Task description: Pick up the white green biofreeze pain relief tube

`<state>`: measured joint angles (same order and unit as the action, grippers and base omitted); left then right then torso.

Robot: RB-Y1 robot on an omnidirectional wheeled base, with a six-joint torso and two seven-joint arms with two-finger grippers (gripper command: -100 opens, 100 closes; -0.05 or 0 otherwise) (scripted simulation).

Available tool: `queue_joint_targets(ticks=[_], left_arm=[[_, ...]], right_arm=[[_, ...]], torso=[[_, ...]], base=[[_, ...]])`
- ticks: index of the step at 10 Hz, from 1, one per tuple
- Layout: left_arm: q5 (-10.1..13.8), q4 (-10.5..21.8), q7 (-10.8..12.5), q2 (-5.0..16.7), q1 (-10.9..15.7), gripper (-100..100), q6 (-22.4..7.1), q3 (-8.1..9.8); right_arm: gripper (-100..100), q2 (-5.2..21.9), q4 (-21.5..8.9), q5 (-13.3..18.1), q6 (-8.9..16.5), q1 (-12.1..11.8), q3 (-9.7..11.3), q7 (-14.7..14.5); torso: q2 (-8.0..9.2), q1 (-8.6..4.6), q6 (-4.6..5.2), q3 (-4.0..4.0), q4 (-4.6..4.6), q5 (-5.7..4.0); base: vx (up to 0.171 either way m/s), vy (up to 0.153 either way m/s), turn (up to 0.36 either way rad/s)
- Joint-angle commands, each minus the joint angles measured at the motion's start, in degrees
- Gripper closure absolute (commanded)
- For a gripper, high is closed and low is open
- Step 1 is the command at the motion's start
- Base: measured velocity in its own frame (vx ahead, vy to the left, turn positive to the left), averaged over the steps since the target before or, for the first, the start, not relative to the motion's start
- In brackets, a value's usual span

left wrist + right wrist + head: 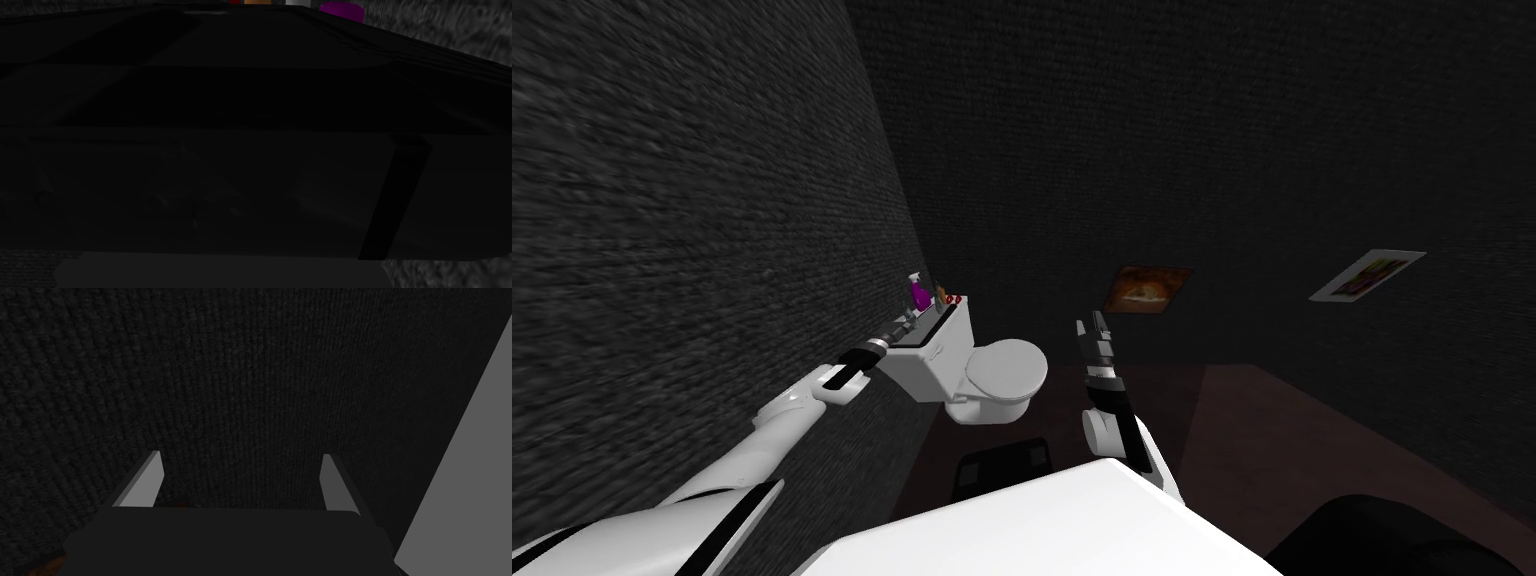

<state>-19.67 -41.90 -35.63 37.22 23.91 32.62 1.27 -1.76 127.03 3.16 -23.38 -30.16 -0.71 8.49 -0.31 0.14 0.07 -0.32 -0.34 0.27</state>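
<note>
White toilet tank [937, 345], far left, carries a purple bottle [920, 293] & small items; tube prob among them, can't pick it out. Left hand [902, 326] at tank's near end, can't tell its grip. Right hand [242, 460] open, idle. Pick-up looks not yet done.

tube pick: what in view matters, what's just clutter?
Job:
- left hand, at the toilet tank
- white item on the tank, possibly the tube

Clutter:
- purple spray bottle
- orange item
- toilet bowl
- orange wall picture
- white-framed wall picture
- right hand, open, away from the tank
</note>
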Motion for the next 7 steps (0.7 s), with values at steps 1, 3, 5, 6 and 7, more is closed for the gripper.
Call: queue_joint_targets(ticks=[1,3,5,6,7], left_arm=[[-0.26,-2.44,0.08,-0.37,-1.47,100,-0.35,-0.11],[-1.42,-7.85,0.79,-1.56,-6.13,100,-2.22,0.92],[-2.59,-11.16,1.50,-2.75,-8.79,100,-4.09,1.94],[-2.59,-12.64,1.50,-2.75,-10.09,100,-4.09,1.94],[-2.59,-13.78,1.50,-2.75,-11.35,100,-4.09,1.94]], right_arm=[[0,0.00,0.00,0.00,0.00,0.00,0.00,0.00],[0,0.00,0.00,0.00,0.00,0.00,0.00,0.00],[0,0.00,0.00,0.00,0.00,0.00,0.00,0.00],[0,0.00,0.00,0.00,0.00,0.00,0.00,0.00],[0,0.00,0.00,0.00,0.00,0.00,0.00,0.00]], torso=[[0.00,0.00,0.00,0.00,0.00,0.00],[-0.16,-0.06,0.13,-0.19,-0.23,0.15],[-0.25,-0.09,0.20,-0.35,-0.44,0.29],[-0.35,0.01,0.20,-0.45,-0.56,0.40],[-0.47,0.11,0.19,-0.60,-0.73,0.53]], base=[[0.035,0.022,0.002],[0.074,0.037,-0.018],[0.040,0.027,-0.015],[0.065,0.039,-0.023],[0.040,0.016,-0.010]])
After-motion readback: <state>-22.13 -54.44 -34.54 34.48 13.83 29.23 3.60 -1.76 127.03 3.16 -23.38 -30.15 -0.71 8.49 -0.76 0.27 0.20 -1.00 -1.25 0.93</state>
